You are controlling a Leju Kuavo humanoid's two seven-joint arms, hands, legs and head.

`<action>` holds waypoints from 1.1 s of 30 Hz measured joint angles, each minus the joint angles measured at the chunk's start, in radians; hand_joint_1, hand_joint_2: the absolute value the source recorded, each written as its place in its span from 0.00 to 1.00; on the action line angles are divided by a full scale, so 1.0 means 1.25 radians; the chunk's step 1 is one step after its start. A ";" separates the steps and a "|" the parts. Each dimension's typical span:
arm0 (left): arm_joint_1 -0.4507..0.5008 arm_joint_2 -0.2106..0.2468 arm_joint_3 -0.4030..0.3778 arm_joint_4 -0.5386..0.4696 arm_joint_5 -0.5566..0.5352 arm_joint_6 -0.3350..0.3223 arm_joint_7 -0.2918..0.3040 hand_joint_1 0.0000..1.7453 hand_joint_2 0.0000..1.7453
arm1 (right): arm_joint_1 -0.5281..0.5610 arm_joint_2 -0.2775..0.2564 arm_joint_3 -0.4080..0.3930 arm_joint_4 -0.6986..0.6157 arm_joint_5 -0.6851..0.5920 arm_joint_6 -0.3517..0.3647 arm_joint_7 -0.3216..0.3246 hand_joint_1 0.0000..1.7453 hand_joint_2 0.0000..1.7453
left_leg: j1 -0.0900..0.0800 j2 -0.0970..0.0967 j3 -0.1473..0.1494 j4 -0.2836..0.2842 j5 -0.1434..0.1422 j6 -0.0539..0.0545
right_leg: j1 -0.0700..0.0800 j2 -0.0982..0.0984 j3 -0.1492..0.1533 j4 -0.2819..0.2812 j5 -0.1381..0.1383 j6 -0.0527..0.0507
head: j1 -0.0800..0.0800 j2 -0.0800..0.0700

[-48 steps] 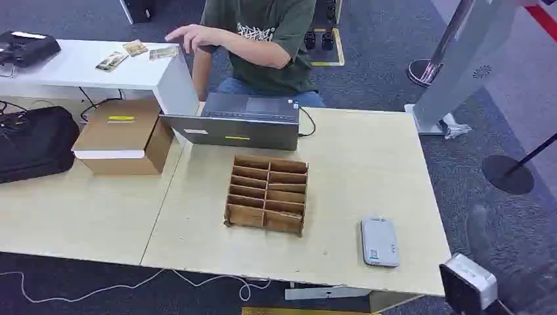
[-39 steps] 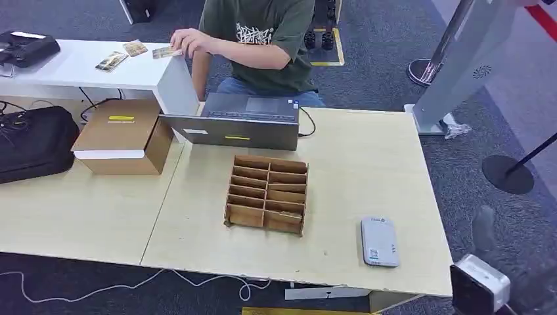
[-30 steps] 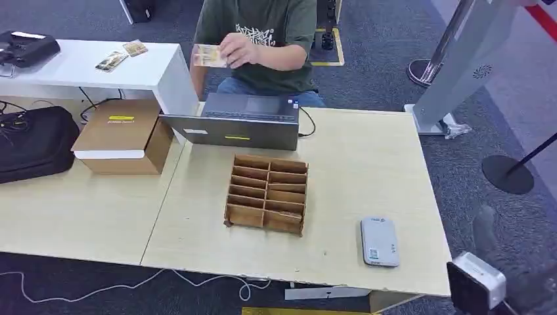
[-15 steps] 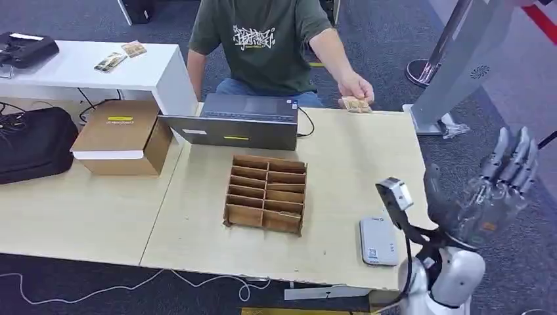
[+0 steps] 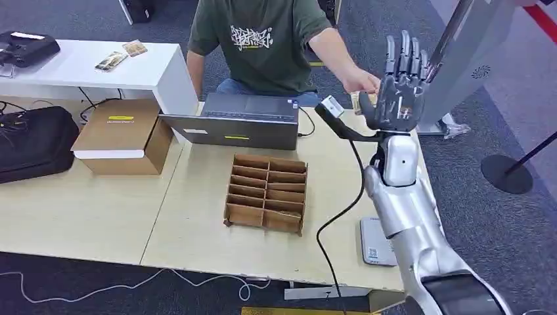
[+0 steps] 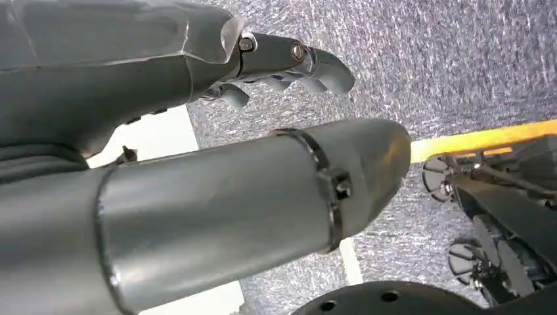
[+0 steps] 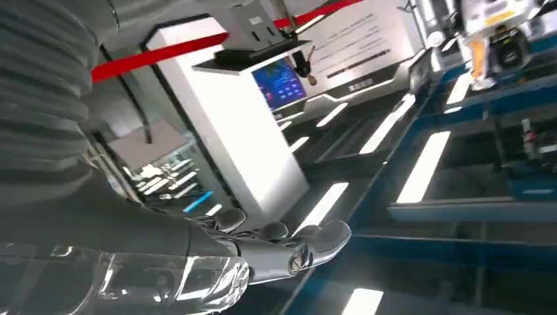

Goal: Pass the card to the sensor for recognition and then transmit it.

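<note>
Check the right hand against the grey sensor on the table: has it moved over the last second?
Yes. The right hand has moved forward from the right of the sensor to well beyond it, open beside the person's hand.

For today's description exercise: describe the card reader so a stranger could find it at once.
Start at the pale wooden table, then its near right corner beside the robot's silver right arm. The card reader lies flat there: a small grey slab, unlike the brown slotted wooden organiser nearby.

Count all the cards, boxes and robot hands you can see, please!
Cards: 3, two on the white table and one in the person's hand
Boxes: 2, cardboard box and wooden divider box
Robot hands: 2, right hand, left hand
Total: 7
</note>
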 joint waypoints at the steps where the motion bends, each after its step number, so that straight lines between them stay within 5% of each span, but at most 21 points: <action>1: 0.000 0.001 0.000 0.000 -0.003 0.000 0.000 0.00 0.00 | -0.018 -0.001 0.008 0.026 0.000 0.000 -0.001 0.00 1.00 | 0.000 0.000 0.000 0.000 0.000 0.000 | 0.000 0.000 0.000 0.000 0.000 0.000 | 0.000 0.000; 10: 0.000 0.012 0.000 -0.007 -0.007 -0.007 0.000 0.00 0.00 | -0.075 -0.004 0.015 0.137 -0.002 -0.008 -0.040 0.00 1.00 | 0.000 0.000 -0.001 0.000 0.000 0.000 | 0.000 0.000 0.000 -0.001 0.000 0.000 | 0.000 0.000; 29: 0.001 0.020 0.000 -0.013 0.001 -0.008 0.000 0.00 0.00 | -0.088 -0.006 0.016 0.198 0.000 -0.013 -0.054 0.00 1.00 | 0.000 0.000 -0.001 0.000 0.000 0.000 | 0.000 0.000 0.000 -0.001 0.000 0.000 | 0.000 0.000; 31: 0.001 0.020 0.000 -0.013 0.003 -0.008 0.001 0.00 0.00 | -0.088 -0.006 0.016 0.201 0.000 -0.013 -0.056 0.18 1.00 | 0.000 0.000 -0.001 0.000 0.000 0.000 | 0.000 0.000 0.000 -0.001 0.000 0.000 | 0.000 0.000; 32: 0.001 0.020 0.000 -0.013 0.003 -0.008 0.001 0.00 0.00 | -0.088 -0.006 0.016 0.203 0.000 -0.013 -0.056 0.75 1.00 | 0.000 0.000 -0.001 0.000 0.000 0.000 | 0.000 0.000 0.000 -0.001 0.000 0.000 | 0.000 0.000; 33: 0.001 0.020 0.000 -0.013 0.003 -0.008 0.001 0.00 0.00 | -0.088 -0.006 0.016 0.203 0.000 -0.013 -0.056 1.00 1.00 | 0.000 0.000 -0.001 0.000 0.000 0.000 | 0.000 0.000 0.000 -0.001 0.000 0.000 | 0.000 0.000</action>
